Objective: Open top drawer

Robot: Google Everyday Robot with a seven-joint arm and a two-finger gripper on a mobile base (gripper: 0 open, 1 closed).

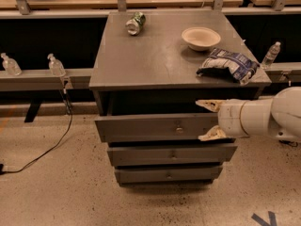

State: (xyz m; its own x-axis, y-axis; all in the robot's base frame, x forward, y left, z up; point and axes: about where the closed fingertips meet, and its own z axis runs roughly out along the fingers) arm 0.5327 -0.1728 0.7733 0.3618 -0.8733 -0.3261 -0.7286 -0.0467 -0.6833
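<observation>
The top drawer [150, 127] is the widest grey front under the cabinet top, with a small round metal knob [178, 125] near its centre. It stands pulled out a little beyond the two narrower fronts below. My gripper [208, 120] is at the drawer's right end, to the right of the knob. Its two cream fingers are spread apart, one [207, 104] above the drawer front's top edge and one [209, 135] at its lower edge. The white arm [268, 117] comes in from the right.
On the grey cabinet top [155, 55] lie a crushed can [135, 23], a white bowl [201, 37] and a chip bag [227, 64]. The middle drawer [171, 154] and bottom drawer [168, 174] sit below. Bottles [55, 65] stand on a left ledge; a cable [42, 145] crosses the floor.
</observation>
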